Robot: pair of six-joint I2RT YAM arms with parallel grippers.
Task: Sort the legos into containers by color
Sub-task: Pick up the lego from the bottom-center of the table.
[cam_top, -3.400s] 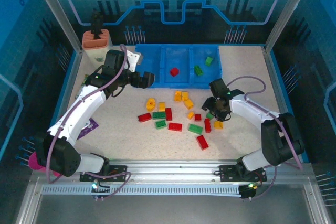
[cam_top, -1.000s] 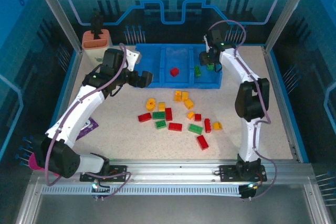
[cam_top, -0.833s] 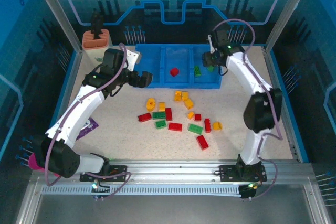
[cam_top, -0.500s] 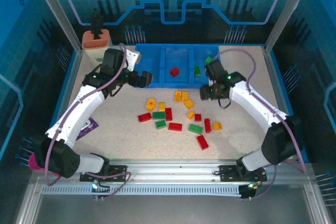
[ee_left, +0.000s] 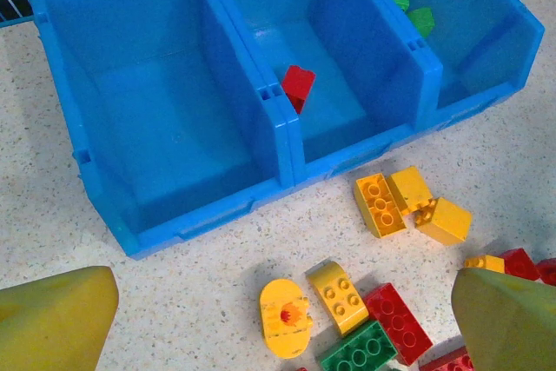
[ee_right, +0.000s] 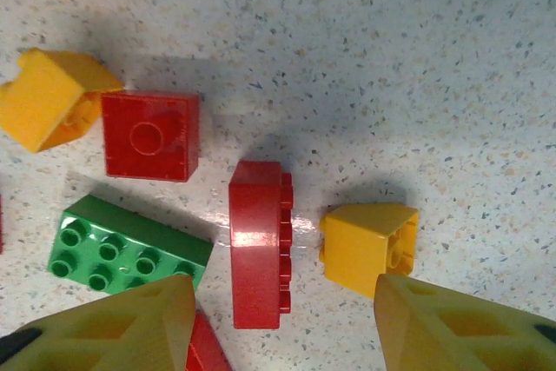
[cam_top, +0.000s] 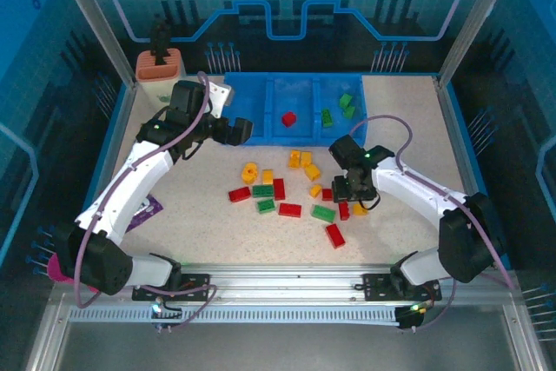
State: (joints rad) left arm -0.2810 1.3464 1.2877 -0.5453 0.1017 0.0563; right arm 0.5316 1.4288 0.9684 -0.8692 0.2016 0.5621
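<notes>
The left side carries little risk. The left gripper (cam_top: 241, 130) hangs just in front of the blue tray (ee_left: 280, 123), its jaws spread wide and empty. A drop from there would more likely sweep the loose yellow legos (ee_left: 380, 206) near the tray's front wall than pick one. The tray's left compartment is bare, the middle one holds one red brick (ee_left: 297, 86) and the right one holds three green bricks (ee_left: 410, 8). A yellow piece placed anywhere but the left compartment would therefore spoil the sort.

The greater danger is on the right. The right gripper (cam_top: 347, 188) sits over a tight cluster, jaws parted at a middling width and holding nothing. A long red brick (ee_right: 259, 245) lies on its side between the fingers (ee_right: 113, 327). A green brick (ee_right: 130, 245) lies just beside it toward one finger and a yellow brick (ee_right: 369, 245) just beside it toward the other. Coming down as they stand, the pads would likely land on those neighbours or pinch two colours together. The red one, lying on its side, may also tip or skid out. I cannot tell from either view how high the fingertips are above the table.

The long red brick lies roughly midway between the jaws with its length running along the fingers. A square red brick (ee_right: 149, 135) lies a little beyond it.
</notes>
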